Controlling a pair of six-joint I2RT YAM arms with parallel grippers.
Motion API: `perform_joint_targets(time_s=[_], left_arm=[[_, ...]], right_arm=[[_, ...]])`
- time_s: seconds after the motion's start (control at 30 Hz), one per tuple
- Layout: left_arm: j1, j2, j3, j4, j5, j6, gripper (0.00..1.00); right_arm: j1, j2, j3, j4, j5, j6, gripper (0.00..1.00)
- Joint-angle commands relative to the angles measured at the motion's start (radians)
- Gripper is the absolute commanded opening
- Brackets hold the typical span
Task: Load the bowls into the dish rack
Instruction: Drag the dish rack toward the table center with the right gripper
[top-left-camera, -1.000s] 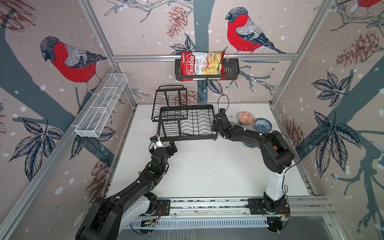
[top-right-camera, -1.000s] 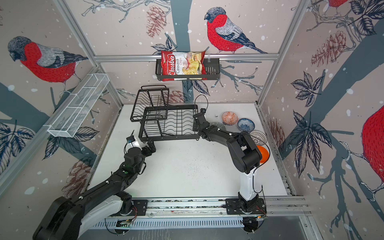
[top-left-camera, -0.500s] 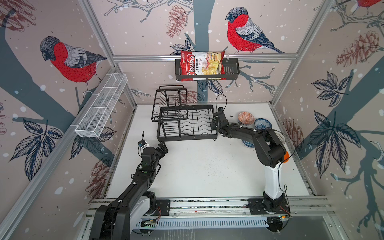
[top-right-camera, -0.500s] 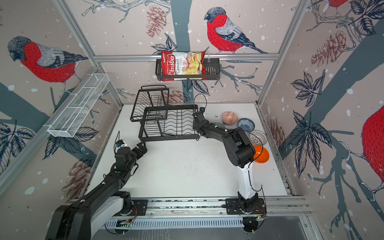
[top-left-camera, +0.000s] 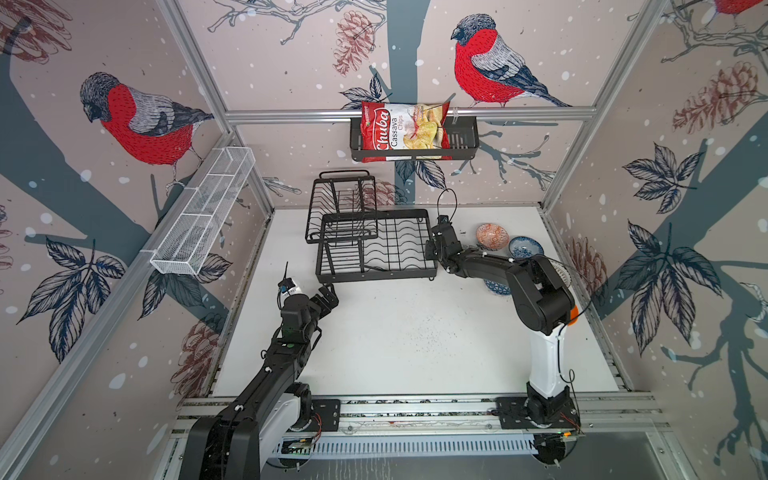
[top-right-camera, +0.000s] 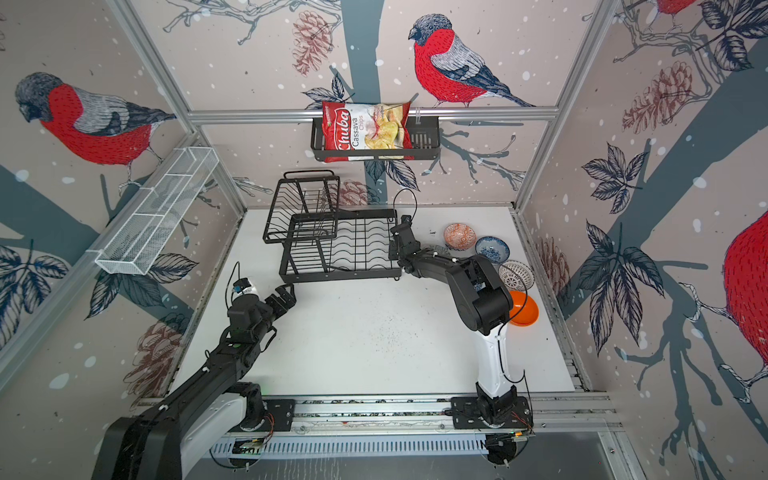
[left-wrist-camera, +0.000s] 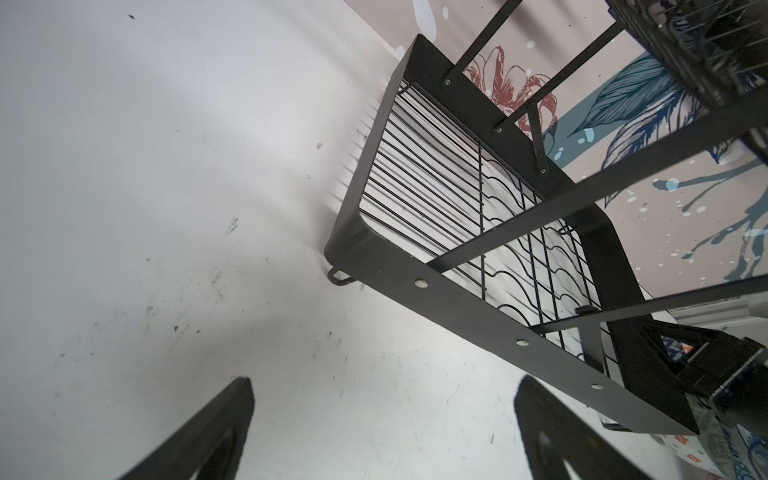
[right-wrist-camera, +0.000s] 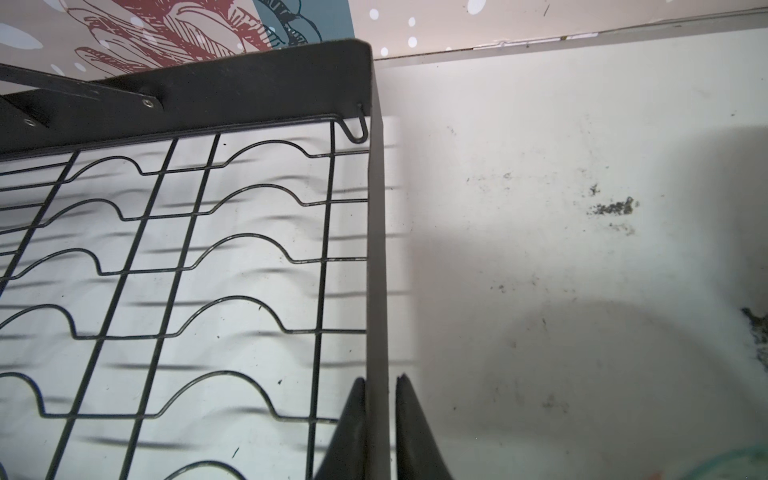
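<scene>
White tabletop (top-left-camera: 415, 340) lay inside walls papered with bullfinches, and the dish rack (top-left-camera: 374, 275) stood toward its back, empty. Its lower tray ran lengthwise from left to right in both top views, parallel with the back wall, and the raised upper tier (top-right-camera: 301, 208) sat over the left end, reaching toward that wall.

The right gripper (right-wrist-camera: 379, 380) was drawn narrow, one finger on each face of the thin side wall (right-wrist-camera: 376, 249) at the tray's right end, pinching it. The left gripper (left-wrist-camera: 384, 380) stood wide apart with nothing between its fingers, just beside the tray's front left corner (left-wrist-camera: 345, 253) and clear of it.

The bowls lay to the right of the rack, along the right wall: the salmon-orange patterned bowl (top-left-camera: 492, 235) furthest back, the blue-white floral bowl (top-left-camera: 525, 246) next to it, then the white lattice bowl (top-right-camera: 516, 274) and the plain orange bowl (top-right-camera: 524, 308), both partly behind the right arm. A dark blue bowl (top-left-camera: 496, 286) showed only as an edge under that arm
</scene>
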Motion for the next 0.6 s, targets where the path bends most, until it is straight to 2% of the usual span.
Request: perform_joint_targets(time_s=[0.0,0.1,0.3,0.57], left_arm=[[0.001,0.008,-0.002,0.025,0.030,0.021,0.98],[0.001,0.025,-0.001,0.032,0.054,0.021,0.98],[-0.001,0.050,0.015,0.042,0.116,0.011,0.98],[-0.039,0.075,0.005,0.077,0.117,0.018,0.98]], right_arm=[[-0.009,-0.026,-0.032,0.005,0.061,-0.017,0.13],[-0.021,-0.040,-0.055,0.014,0.067,-0.013,0.11],[-0.063,-0.068,-0.103,0.069,-0.027,0.008,0.11],[-0.073,-0.055,-0.104,0.086,-0.041,0.012,0.10]])
